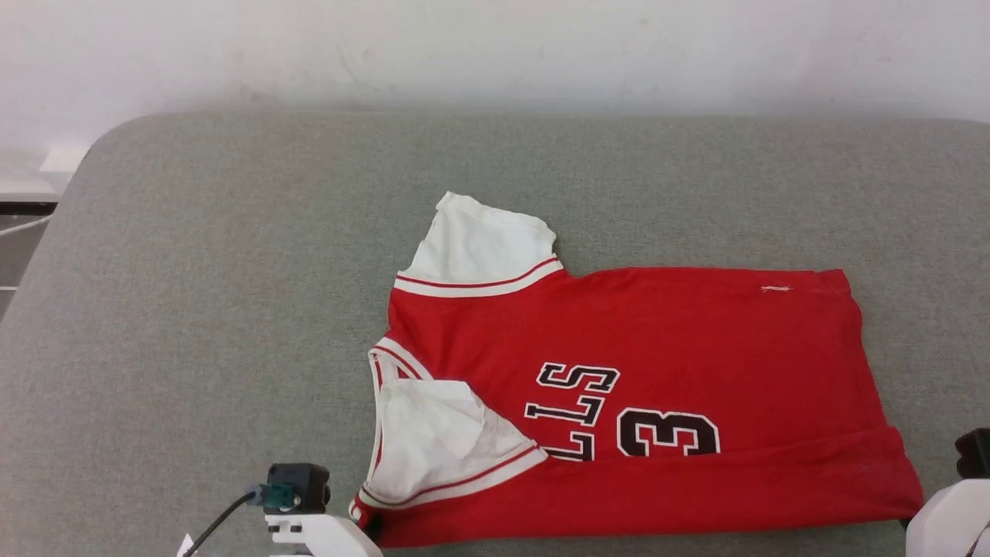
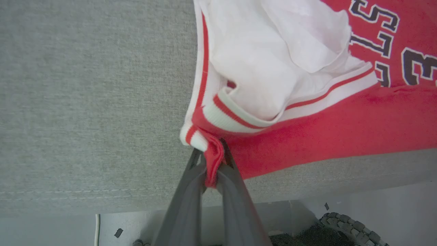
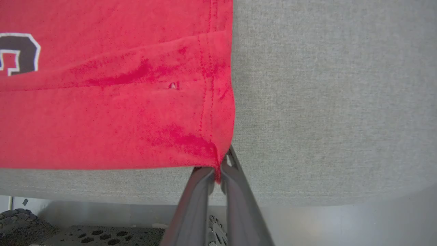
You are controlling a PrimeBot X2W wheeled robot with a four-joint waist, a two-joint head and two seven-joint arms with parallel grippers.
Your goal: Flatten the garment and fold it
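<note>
From the head view, the garment (image 1: 657,371) lies on the grey fabric-covered table (image 1: 232,309), right of centre and toward the near edge, with the neck to the left and the hem to the right. The far sleeve (image 1: 479,247) is spread out flat. The near sleeve (image 1: 441,441) is turned in over the chest. A near strip of red cloth is doubled over the front and covers the lower part of the black lettering (image 1: 580,402). The left arm (image 1: 309,518) sits at the garment's near left corner and the right arm (image 1: 947,510) at its near right corner.

In the left wrist view, the left gripper (image 2: 211,164) has its jaws pinched tight on a bunched tuck of red cloth and striped trim at the shoulder corner, just over the table's near edge.

In the right wrist view, the right gripper (image 3: 218,167) has its jaws closed narrowly on the near corner of the hem, where the stitched seam meets the fold.

The flattening looks largely done, as the body is smooth apart from light creases near the hem. The folding seems to be at its first lengthwise stage: the near side and near sleeve are in. The far sleeve and far side have not been turned in, and no crosswise fold has been made.
</note>
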